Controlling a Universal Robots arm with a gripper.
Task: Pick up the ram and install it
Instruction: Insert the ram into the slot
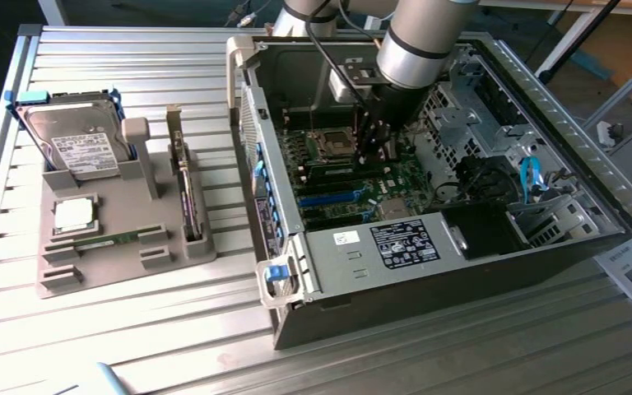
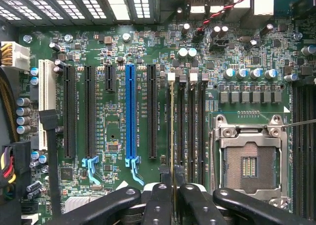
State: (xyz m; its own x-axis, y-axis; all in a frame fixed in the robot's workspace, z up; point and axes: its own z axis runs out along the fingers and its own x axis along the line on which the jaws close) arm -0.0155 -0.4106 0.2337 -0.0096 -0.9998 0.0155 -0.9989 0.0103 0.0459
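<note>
Pinching one ram (image 2: 172, 126), tool (image 2: 172, 179) above motherboard (image 2: 118, 117).

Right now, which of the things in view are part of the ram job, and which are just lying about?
In the job:
- ram, seen edge-on over the memory slots
- gripper, shut on the ram
- motherboard

Lying about, on the tray:
- hard drive
- processor
- expansion card
- another green stick
</note>
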